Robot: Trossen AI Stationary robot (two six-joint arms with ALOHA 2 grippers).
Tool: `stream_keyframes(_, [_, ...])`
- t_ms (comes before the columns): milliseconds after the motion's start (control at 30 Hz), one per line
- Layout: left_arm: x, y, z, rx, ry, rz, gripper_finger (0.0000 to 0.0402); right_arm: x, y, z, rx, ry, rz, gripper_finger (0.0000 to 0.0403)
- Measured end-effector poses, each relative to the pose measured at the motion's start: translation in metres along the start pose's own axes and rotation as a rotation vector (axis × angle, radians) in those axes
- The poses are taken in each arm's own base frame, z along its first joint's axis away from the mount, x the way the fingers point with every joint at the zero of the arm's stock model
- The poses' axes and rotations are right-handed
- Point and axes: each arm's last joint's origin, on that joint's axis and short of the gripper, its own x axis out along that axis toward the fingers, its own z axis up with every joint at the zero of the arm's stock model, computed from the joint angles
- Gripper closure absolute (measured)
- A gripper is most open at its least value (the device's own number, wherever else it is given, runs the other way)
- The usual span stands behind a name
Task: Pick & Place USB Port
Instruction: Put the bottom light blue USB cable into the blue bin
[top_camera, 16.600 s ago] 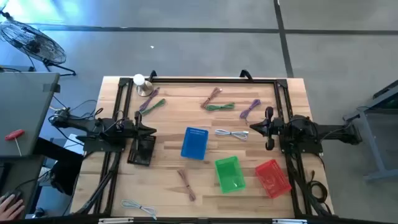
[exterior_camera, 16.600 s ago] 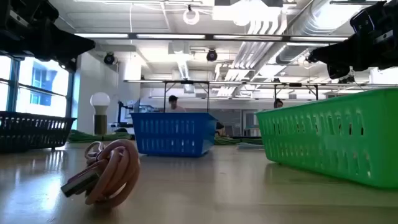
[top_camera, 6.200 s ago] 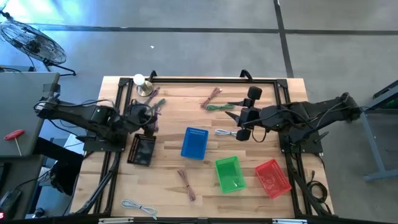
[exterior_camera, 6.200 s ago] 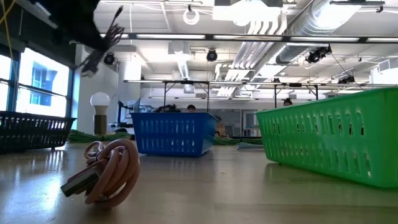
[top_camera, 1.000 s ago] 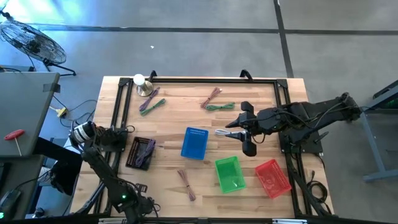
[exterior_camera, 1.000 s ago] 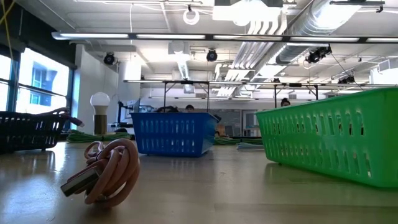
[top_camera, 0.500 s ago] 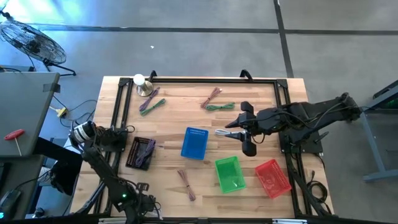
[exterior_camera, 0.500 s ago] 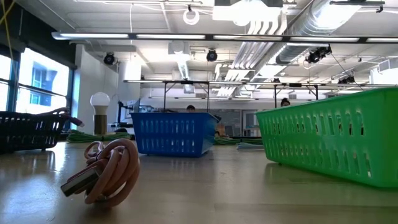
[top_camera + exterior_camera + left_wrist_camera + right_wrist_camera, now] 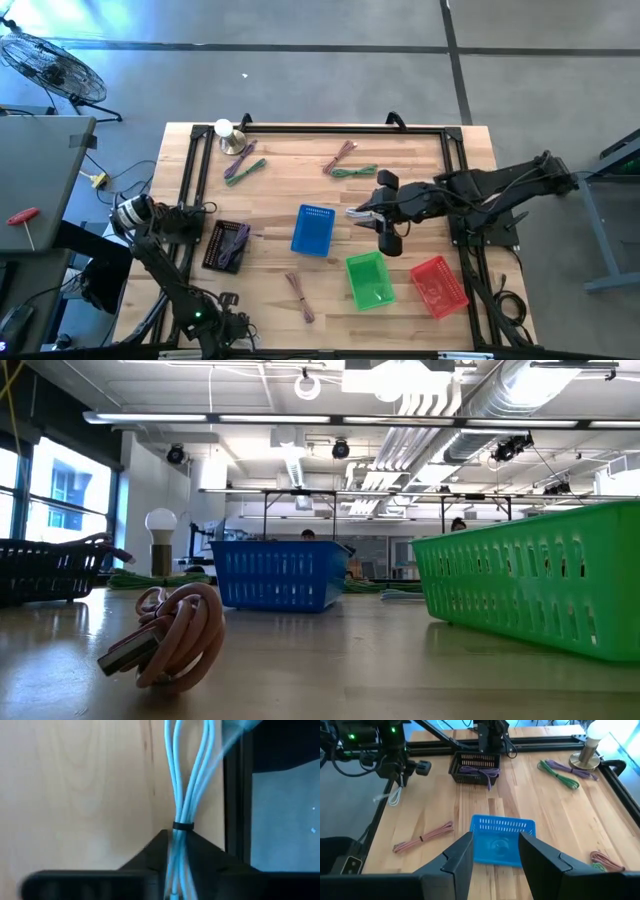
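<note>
A bundled white USB cable (image 9: 186,785) lies on the wood at the table's near left corner, beside the black frame rail. My left gripper (image 9: 177,842) is shut on it; the right wrist view shows it there too (image 9: 395,795). My right gripper (image 9: 492,852) stands open above the table's middle, just right of the blue basket (image 9: 313,229). A white cable end (image 9: 351,211) shows by its fingertips; whether they touch it I cannot tell. The black basket (image 9: 227,243) holds a purple cable. My left gripper pinches the white cable bundle between its two fingers, just behind the black tie (image 9: 183,826) around its middle. The fingers come from above and lie across the strands. The free part of the bundle (image 9: 190,765) runs on along the wood beside the rail.
A green basket (image 9: 367,279) and a red basket (image 9: 437,283) stand near the front right. A pink cable (image 9: 300,297) lies near the front, green and pink ones (image 9: 345,165) at the back, a green-purple pair (image 9: 243,165) by the lamp (image 9: 228,135).
My right gripper has moved a little toward the table's left edge, closer to the blue basket, its fingers still apart. The baskets and most loose cables lie where they were, but a purple cable from the back right is now in the black basket.
</note>
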Motion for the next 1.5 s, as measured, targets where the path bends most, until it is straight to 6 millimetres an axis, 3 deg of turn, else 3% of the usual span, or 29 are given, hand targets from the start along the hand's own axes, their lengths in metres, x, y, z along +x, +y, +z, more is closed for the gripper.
stream_keyframes(67, [0.007, 0.002, -0.002, -0.002, 0.033, 0.015, 0.0386, 0.004, 0.003, -0.001, -0.006, 0.012, 0.006, 0.0256])
stream_keyframes(233, [0.013, 0.005, 0.001, -0.014, -0.017, 0.072, 0.0396, 0.009, 0.017, 0.000, -0.041, -0.015, 0.068, 0.0256])
stream_keyframes(367, [0.003, 0.003, 0.014, -0.004, -0.171, 0.137, 0.0399, 0.004, 0.033, 0.005, -0.084, -0.103, 0.136, 0.0256])
stream_keyframes(467, [-0.006, 0.006, 0.029, 0.030, -0.289, 0.287, 0.0400, 0.000, 0.047, 0.006, -0.127, -0.153, 0.184, 0.0257])
stream_keyframes(600, [-0.037, -0.001, 0.057, -0.040, -0.521, 0.418, 0.0400, -0.007, 0.061, 0.005, -0.182, -0.188, 0.225, 0.0257])
stream_keyframes(800, [-0.079, 0.015, 0.094, -0.224, -0.930, 0.743, 0.0401, -0.015, 0.079, -0.002, -0.262, -0.206, 0.191, 0.0257])
stream_keyframes(967, [-0.108, 0.043, 0.122, -0.323, -1.045, 0.879, 0.0401, -0.023, 0.093, -0.008, -0.290, -0.213, 0.204, 0.0257])
stream_keyframes(1133, [-0.129, 0.088, 0.148, -0.487, -1.049, 0.925, 0.0401, -0.031, 0.105, -0.014, -0.336, -0.216, 0.205, 0.0257])
stream_keyframes(1367, [-0.135, 0.157, 0.175, -0.738, -0.907, 0.859, 0.0401, -0.036, 0.111, -0.022, -0.391, -0.201, 0.139, 0.0257])
stream_keyframes(1500, [-0.124, 0.183, 0.183, -0.849, -0.891, 0.758, 0.0401, -0.039, 0.115, -0.025, -0.408, -0.188, 0.149, 0.0257])
